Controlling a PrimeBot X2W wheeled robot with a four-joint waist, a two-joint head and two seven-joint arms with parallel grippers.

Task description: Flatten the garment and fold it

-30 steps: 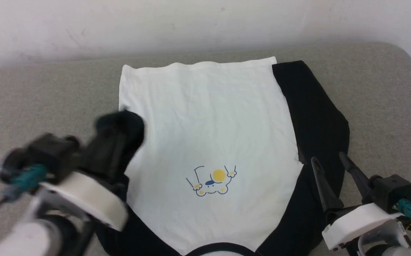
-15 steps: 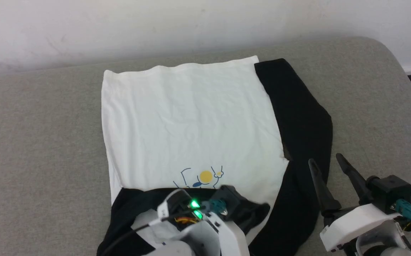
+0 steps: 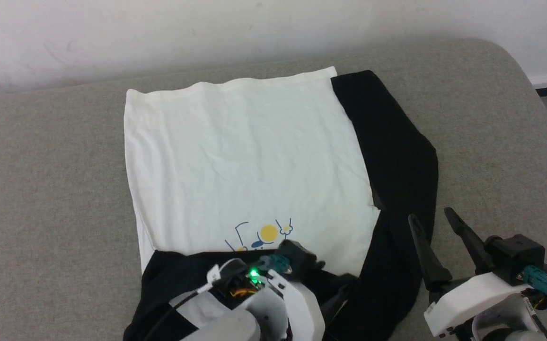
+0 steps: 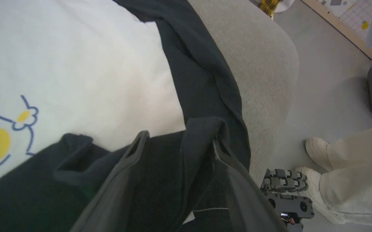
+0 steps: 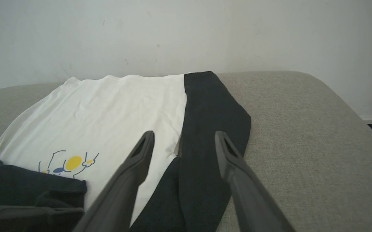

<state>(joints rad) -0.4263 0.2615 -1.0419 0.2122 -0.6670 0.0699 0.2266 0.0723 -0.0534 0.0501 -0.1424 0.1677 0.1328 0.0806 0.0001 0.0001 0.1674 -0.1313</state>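
Garment (image 3: 240,156): white body flat. Sleeve (image 3: 179,270) is folded across it, over the lower part of the print (image 3: 261,234).
Risk: the sleeve end appears draped over one finger of the left gripper (image 4: 178,138), so pulling away could drag the fold askew.
Left jaws: spread wide, pinching nothing, cloth slack between.
Right gripper (image 3: 429,214): jaws wide, empty, right of the print over the other sleeve (image 3: 396,156).

The shirt (image 3: 245,156) lies flat on the grey cushion (image 3: 41,189), one black sleeve (image 3: 174,274) folded across under the left arm (image 3: 278,308); the right gripper (image 3: 430,215) hovers nearby, fingers apart.
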